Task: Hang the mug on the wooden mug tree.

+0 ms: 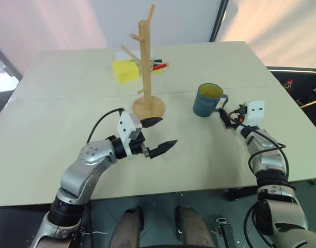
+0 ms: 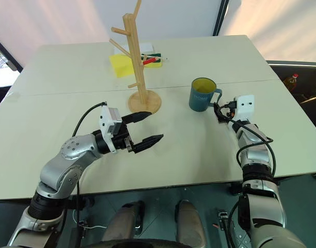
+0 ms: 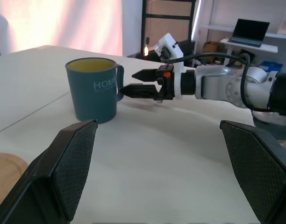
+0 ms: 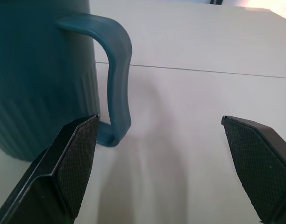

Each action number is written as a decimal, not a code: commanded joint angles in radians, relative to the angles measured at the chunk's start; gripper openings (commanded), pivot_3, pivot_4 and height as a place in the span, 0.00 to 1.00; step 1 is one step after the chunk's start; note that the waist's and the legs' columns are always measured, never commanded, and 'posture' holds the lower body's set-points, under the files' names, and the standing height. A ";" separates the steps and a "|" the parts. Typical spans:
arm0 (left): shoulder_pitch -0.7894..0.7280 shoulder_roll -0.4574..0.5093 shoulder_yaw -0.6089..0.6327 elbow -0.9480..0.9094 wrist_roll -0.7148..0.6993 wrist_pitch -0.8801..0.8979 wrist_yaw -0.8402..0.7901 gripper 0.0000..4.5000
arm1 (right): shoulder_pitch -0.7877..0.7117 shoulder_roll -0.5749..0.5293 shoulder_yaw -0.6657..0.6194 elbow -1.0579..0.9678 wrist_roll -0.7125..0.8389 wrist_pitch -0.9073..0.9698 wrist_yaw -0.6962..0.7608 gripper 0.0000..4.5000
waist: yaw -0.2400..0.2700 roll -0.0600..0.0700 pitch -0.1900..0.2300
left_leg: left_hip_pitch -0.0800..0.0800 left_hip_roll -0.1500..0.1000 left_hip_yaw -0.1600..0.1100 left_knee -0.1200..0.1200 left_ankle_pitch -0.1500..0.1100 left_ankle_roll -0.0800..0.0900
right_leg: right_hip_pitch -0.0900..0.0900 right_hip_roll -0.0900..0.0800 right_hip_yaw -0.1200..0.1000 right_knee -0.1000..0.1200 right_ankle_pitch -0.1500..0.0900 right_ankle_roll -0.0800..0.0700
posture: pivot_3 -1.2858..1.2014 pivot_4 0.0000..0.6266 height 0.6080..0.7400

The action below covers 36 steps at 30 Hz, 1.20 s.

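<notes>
progress: early, nothing hung | mug [image 1: 208, 99] sitting upright on tabletop [image 1: 65, 129], ungrasped | right pincer [image 3: 142, 83] gaping wide, empty, nearing handle | left pincer [image 1: 159, 135] open, empty | wooden mug tree [image 1: 146, 67] waiting, 0 mugs on pegs

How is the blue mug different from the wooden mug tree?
The mug is teal-blue with a yellow-green inside; the wooden mug tree is pale bare wood. The mug is short and round, the mug tree a tall thin pole with slanted pegs on a round base. The mug has the right gripper at its handle, jaws open; nothing is near the tree's pegs. Both stand upright on the table.
</notes>
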 commanded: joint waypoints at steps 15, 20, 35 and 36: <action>-0.034 -0.024 0.030 -0.018 -0.011 -0.013 0.002 1.00 | -0.184 0.017 0.016 0.247 -0.020 -0.100 0.021 0.45 | -0.002 0.000 0.000 | 0.000 0.000 0.000 0.000 0.000 0.000 | 0.000 0.000 0.000 0.000 0.000 0.000 | 0.52 0.24 1.00; -0.037 -0.020 0.045 -0.008 -0.008 -0.020 0.003 1.00 | -0.187 0.026 0.015 0.249 -0.008 -0.108 0.059 0.01 | -0.002 0.000 0.000 | 0.000 0.000 0.000 0.000 0.000 0.000 | 0.000 0.001 0.000 0.000 0.000 0.000 | 0.52 0.24 1.00; 0.045 0.114 0.323 0.121 -0.001 -0.132 -0.017 1.00 | -0.011 -0.112 0.275 -0.613 -0.185 0.050 0.238 0.01 | -0.007 0.002 0.001 | 0.000 0.002 0.000 -0.001 0.000 0.000 | -0.004 0.002 0.001 0.004 0.000 0.001 | 0.52 0.24 1.00; 0.048 0.120 0.335 0.134 -0.001 -0.144 -0.023 1.00 | -0.013 -0.114 0.289 -0.654 -0.197 0.077 0.239 0.01 | -0.004 0.002 0.001 | 0.000 0.002 0.000 -0.001 0.000 0.000 | -0.004 0.003 0.001 0.004 0.000 0.000 | 0.52 0.24 1.00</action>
